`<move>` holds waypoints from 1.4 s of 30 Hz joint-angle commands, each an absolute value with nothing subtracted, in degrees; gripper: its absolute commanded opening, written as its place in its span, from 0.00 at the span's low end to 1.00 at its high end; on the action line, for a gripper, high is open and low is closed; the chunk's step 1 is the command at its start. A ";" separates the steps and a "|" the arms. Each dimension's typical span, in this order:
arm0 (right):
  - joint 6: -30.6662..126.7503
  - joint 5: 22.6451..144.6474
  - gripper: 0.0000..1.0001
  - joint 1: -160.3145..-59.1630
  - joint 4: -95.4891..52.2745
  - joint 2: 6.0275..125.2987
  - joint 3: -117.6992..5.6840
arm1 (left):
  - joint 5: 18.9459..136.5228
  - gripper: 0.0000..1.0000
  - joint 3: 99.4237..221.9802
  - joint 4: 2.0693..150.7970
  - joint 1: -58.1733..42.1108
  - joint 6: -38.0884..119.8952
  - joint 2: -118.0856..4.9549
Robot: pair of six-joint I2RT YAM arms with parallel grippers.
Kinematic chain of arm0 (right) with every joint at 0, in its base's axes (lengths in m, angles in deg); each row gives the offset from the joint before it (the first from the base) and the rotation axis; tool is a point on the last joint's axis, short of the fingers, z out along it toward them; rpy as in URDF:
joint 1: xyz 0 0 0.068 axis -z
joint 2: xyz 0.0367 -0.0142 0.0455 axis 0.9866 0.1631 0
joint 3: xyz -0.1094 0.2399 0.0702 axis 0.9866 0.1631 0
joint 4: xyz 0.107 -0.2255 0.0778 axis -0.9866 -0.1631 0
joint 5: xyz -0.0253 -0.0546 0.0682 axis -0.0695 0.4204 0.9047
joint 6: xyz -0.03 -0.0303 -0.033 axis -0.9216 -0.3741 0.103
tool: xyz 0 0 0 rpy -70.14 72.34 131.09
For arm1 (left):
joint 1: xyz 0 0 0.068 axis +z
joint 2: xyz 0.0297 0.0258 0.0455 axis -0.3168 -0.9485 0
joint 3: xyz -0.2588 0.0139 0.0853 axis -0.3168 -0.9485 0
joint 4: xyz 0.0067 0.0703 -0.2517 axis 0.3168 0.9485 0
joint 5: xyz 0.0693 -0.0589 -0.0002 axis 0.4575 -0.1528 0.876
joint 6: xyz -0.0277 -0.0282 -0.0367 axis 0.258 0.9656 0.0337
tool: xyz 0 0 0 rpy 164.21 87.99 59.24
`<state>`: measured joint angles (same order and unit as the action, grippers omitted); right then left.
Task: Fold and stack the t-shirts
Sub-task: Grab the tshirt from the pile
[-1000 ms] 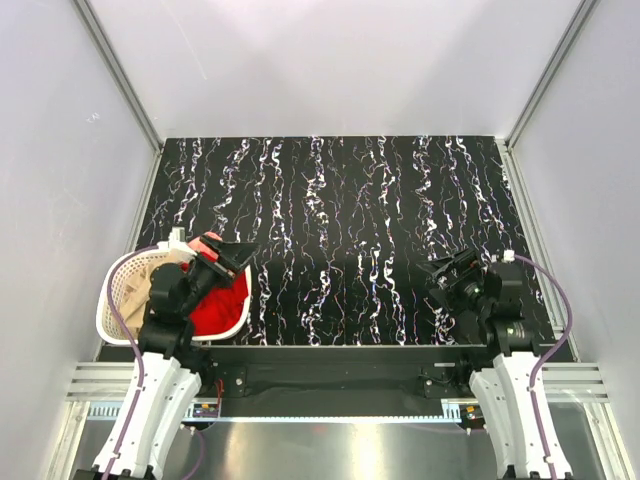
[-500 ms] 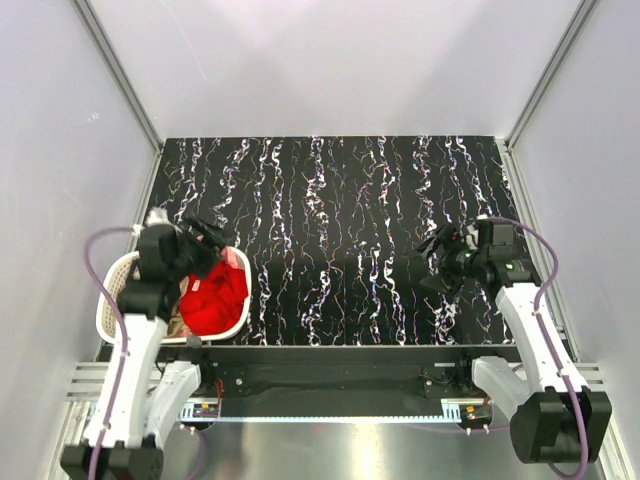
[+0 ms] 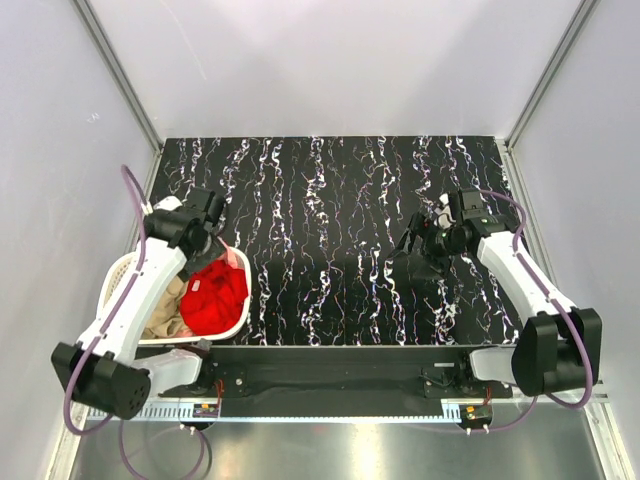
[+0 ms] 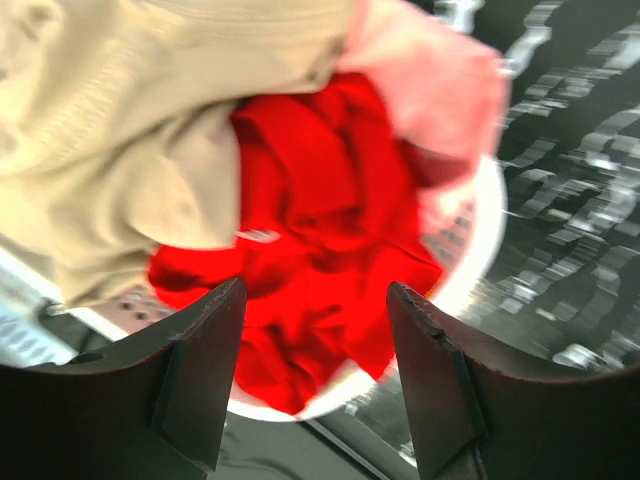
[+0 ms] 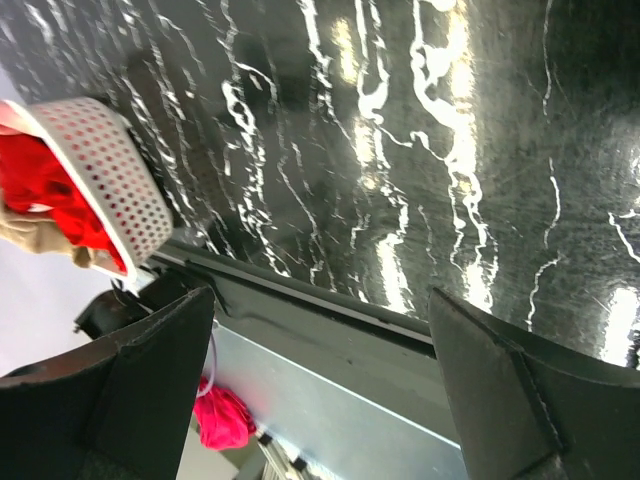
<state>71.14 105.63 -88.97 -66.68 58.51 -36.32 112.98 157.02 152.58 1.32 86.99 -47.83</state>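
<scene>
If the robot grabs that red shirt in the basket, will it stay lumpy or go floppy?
Probably floppy: the red shirt lies crumpled in soft folds. Likely light too, being thin cloth. It may tug along the tan shirt lying against it.

3 shirts fill the white basket (image 4: 478, 255): a red shirt (image 4: 320, 230) bunched in the middle, a tan shirt (image 4: 130, 130) heaped over its upper left, and a blurred pink shirt (image 4: 430, 90) at the upper right, by the rim. The black, white-veined tabletop (image 4: 570, 250) shows on the right, blurred. At the bottom the left jaws stand apart and empty, and the red shirt shows between their 2 dark fingers (image 4: 200, 370).
</scene>
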 commanded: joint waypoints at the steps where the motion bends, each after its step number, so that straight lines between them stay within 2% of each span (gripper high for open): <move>1: 67.85 107.29 0.94 -89.31 -67.86 58.59 -37.50 | 120.80 0.63 158.23 157.12 1.33 86.28 -51.46; 5: 67.42 107.21 0.94 -89.31 -67.77 58.76 -37.50 | 120.01 0.65 156.04 153.61 2.20 84.70 -55.42; 12: 67.07 106.15 0.94 -89.31 -68.56 57.88 -37.50 | 115.62 0.58 151.82 147.36 6.51 82.59 -56.22; 15: 67.15 105.63 0.94 -89.40 -68.56 57.44 -37.50 | 115.18 0.46 150.33 145.34 7.13 81.54 -55.96; 16: 67.33 105.36 0.94 -89.31 -68.56 57.44 -37.50 | 114.65 0.38 150.15 144.46 7.13 81.36 -55.61; 18: 67.51 105.10 0.94 -89.31 -69.00 57.27 -37.59 | 114.04 0.32 150.06 144.10 7.22 81.00 -55.52; 19: 67.59 105.01 0.94 -89.31 -69.09 57.18 -37.68 | 113.86 0.27 150.14 144.19 7.22 80.92 -55.43; 20: 67.68 105.10 0.94 -89.31 -69.18 56.92 -37.68 | 113.77 0.18 150.32 144.19 7.22 80.65 -54.90; 21: 67.77 105.27 0.94 -89.31 -69.09 56.83 -37.68 | 113.25 0.14 150.49 144.37 7.22 80.48 -54.55; 24: 66.98 107.81 1.00 -89.75 -67.86 57.00 -37.85 | 111.84 0.00 150.93 145.33 7.22 80.13 -51.74; 27: 65.75 111.07 1.00 -93.43 -65.49 58.84 -40.13 | 110.70 0.00 150.94 145.69 7.13 79.60 -47.89; 34: 67.94 106.86 1.00 -103.90 -63.37 66.14 -53.04 | 106.92 0.00 152.77 145.07 6.78 76.97 -38.92; 42: 67.60 102.38 1.00 -104.87 -67.94 68.52 -58.24 | 94.55 0.00 169.10 134.99 6.78 71.69 -28.80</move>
